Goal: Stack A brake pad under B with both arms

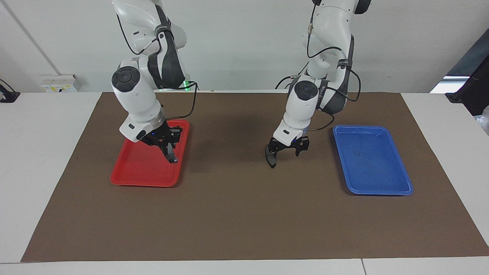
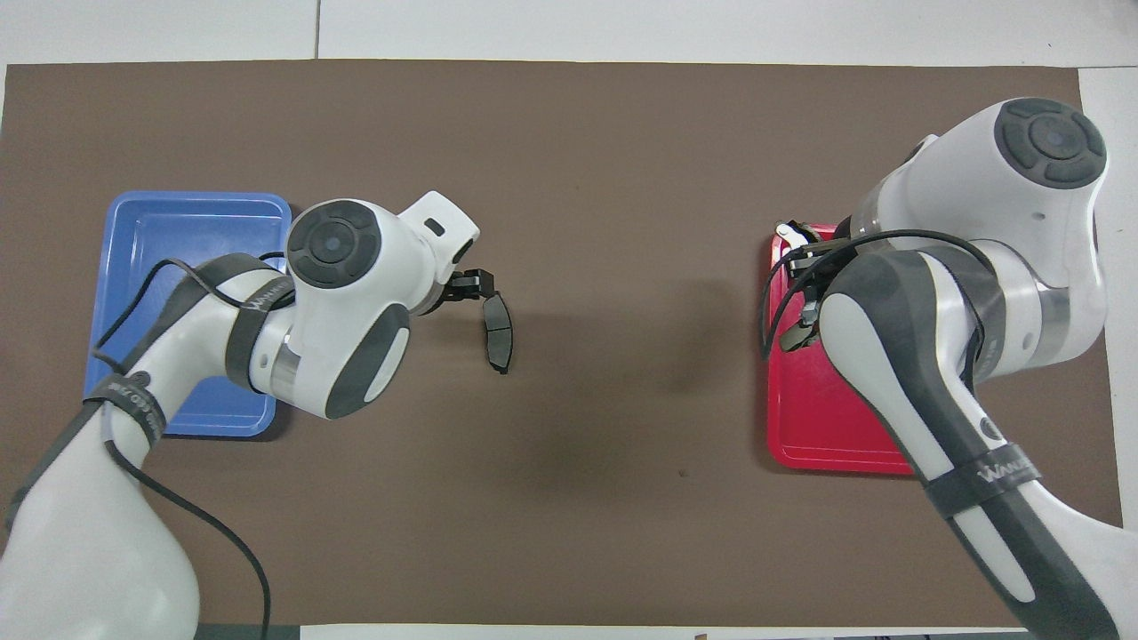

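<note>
My left gripper (image 1: 273, 149) is wide open and holds nothing. It hangs in the air over the brown mat between the two trays, and it also shows in the overhead view (image 2: 499, 333). My right gripper (image 1: 167, 146) is low over the red tray (image 1: 133, 172), shut on a dark curved pad, B (image 1: 172, 155). In the overhead view the right arm hides most of B; only a grey tip (image 2: 794, 337) shows.
A blue tray (image 1: 372, 160) with nothing in it lies toward the left arm's end of the table. The red tray (image 2: 818, 427) lies toward the right arm's end. A brown mat (image 1: 244, 221) covers the table between and around them.
</note>
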